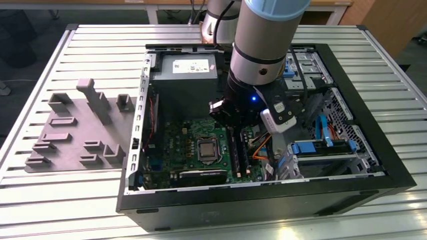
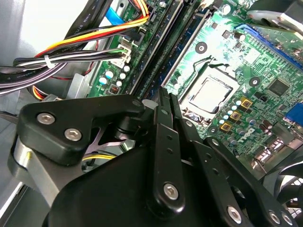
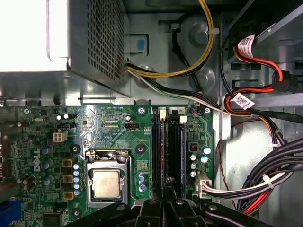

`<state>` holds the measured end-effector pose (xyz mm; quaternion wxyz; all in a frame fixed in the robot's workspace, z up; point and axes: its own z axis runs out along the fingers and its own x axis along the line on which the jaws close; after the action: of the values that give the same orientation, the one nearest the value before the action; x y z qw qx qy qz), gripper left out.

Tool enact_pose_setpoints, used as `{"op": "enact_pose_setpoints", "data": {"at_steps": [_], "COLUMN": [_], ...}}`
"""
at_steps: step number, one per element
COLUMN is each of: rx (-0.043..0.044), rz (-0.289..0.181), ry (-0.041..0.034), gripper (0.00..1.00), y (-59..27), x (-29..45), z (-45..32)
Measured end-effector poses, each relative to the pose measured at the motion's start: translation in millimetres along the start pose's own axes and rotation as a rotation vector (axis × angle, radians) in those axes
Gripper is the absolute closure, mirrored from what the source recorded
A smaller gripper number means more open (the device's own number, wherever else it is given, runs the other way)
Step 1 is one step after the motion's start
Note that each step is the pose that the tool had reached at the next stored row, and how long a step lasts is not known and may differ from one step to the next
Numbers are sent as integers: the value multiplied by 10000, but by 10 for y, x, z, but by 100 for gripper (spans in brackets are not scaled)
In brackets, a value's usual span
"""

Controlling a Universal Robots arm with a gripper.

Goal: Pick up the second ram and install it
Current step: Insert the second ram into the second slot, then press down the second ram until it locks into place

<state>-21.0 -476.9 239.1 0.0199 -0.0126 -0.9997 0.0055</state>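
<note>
Inside the open case (image 1: 267, 202): the arm reaches down and the gripper (image 1: 230, 120) hangs low over the motherboard (image 1: 177, 145).

Exterior view
- Second ram: the second ram (image 1: 235, 147) shows as a thin dark strip directly beneath the jaws, in line with the black slots (image 1: 244, 156).
- Processor socket (image 1: 208, 150): just beside the jaws, on the side towards the grey fixture (image 1: 73, 130).
- Grey fixture: well apart from the jaws, outside the case on the slatted table (image 1: 67, 200).
- Power supply (image 1: 187, 75): beyond the jaws, at the far end of the case.

Second wrist view
- Jaws: the gripper (image 2: 165, 94) has its two black jaws drawn close, barely a slit between them. I cannot tell whether they clamp anything.
- Slots (image 2: 163, 47): run straight ahead of the jaws.
- Socket (image 2: 208, 94): near the jaws, to one side.
- Cable bundle (image 2: 71, 54): on the other side of the jaws.

First wrist view
- Gripper (image 3: 164, 196): centred over the slot rows (image 3: 176, 142).
- Second ram (image 3: 165, 151): a dark narrow edge leads away from the jaw gap, parallel to the slots. I cannot tell whether it is seated or held.
- Socket (image 3: 106, 182): beside the jaws.
- Cables (image 3: 265, 179): opposite the socket, past the slots.
</note>
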Motion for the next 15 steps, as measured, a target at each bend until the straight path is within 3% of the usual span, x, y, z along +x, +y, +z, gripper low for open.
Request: {"op": "enact_pose_setpoints", "data": {"at_steps": [3,8,11,12,15], "rx": [0,0,0,0,0], "rz": [0,0,0,0,0], "ry": [0,0,0,0,0], "gripper": [90,90,84,76,76], "y": [0,0,0,0,0], "x": [0,0,0,0,0], "z": [1,1,2,2,3]}}
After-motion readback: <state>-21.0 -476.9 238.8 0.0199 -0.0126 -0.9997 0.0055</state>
